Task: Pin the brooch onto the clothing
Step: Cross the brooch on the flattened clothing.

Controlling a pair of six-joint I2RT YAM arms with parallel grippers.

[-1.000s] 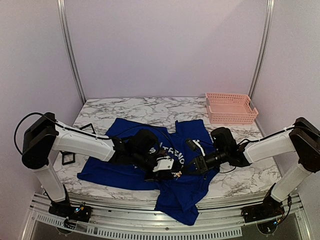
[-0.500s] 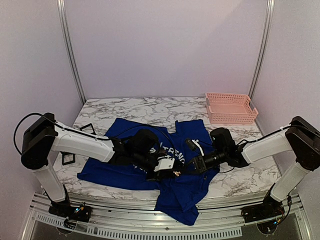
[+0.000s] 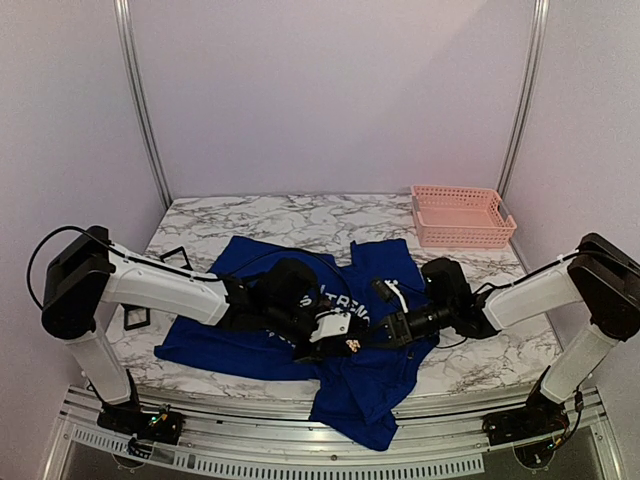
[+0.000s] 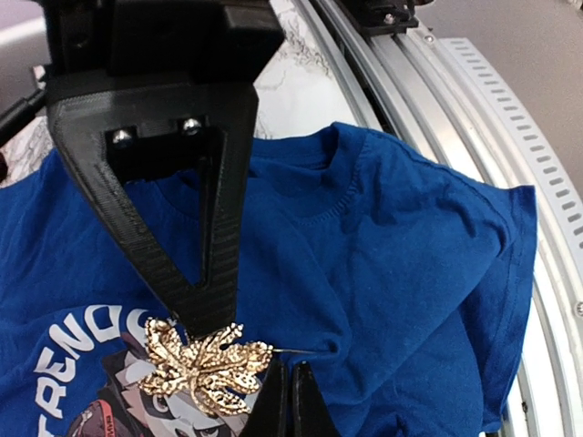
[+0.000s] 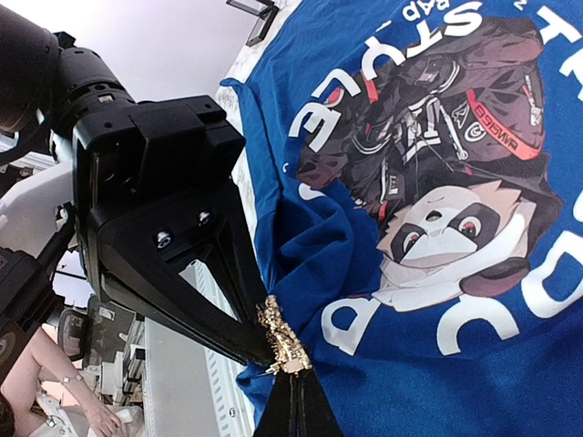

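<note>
Marble-patterned table point(image 3: 300, 215) carries the royal-blue printed T-shirt point(image 4: 392, 237) at centre near. Left gripper point(image 4: 289, 391) and right gripper point(image 5: 291, 401) are both closed narrow, tips meeting at the gold leaf-shaped brooch point(image 4: 205, 369) over the chest print's edge

Glittery gold metal brooch point(image 4: 205, 364); matt blue knit cloth T-shirt point(image 4: 410, 237); matt black ridged plastic fingers point(image 4: 205, 305)

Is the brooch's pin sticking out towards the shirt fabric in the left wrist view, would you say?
Yes, a thin pin juts from the gold brooch to a fold of the blue T-shirt.
</note>
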